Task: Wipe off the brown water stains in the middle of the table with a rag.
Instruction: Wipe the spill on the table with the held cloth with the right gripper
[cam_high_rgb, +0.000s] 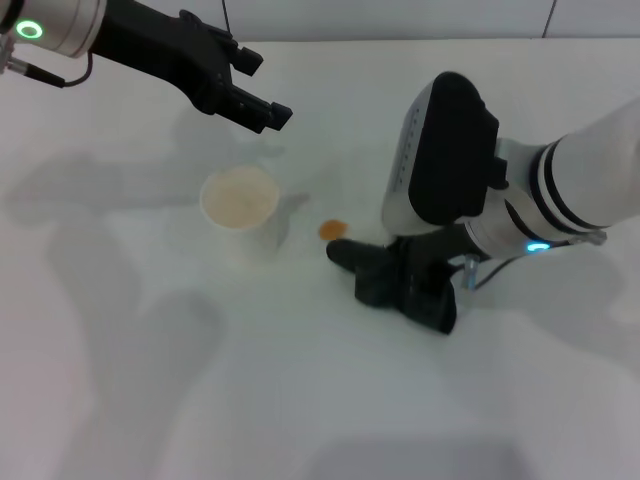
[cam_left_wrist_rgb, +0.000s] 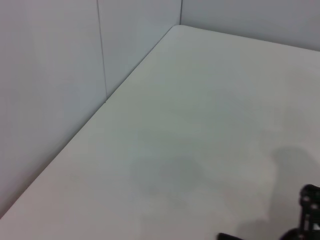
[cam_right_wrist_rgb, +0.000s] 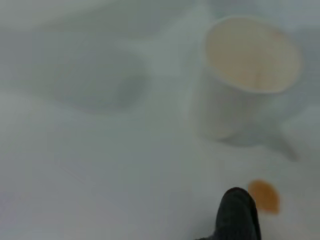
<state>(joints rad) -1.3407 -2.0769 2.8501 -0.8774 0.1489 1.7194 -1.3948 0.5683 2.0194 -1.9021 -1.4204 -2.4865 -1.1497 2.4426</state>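
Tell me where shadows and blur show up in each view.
Head view: sharp; soft grey arm shadows spread over the table, and the cup casts a faint one. Left wrist view: a dim shadow patch on bare tabletop, with part of the left claw at the corner. Right wrist view: blurred throughout; the cup, the brown water stains and the rag tip have soft edges.

head looks down – right wrist shares its cup (cam_high_rgb: 240, 200).

Brown water stains (cam_high_rgb: 333, 230): one small orange-brown blotch on the white desk (cam_high_rgb: 300, 400). The rag (cam_high_rgb: 400, 278), black and crumpled, is held in the right gripper just beside the blotch, its tip nearly touching it.
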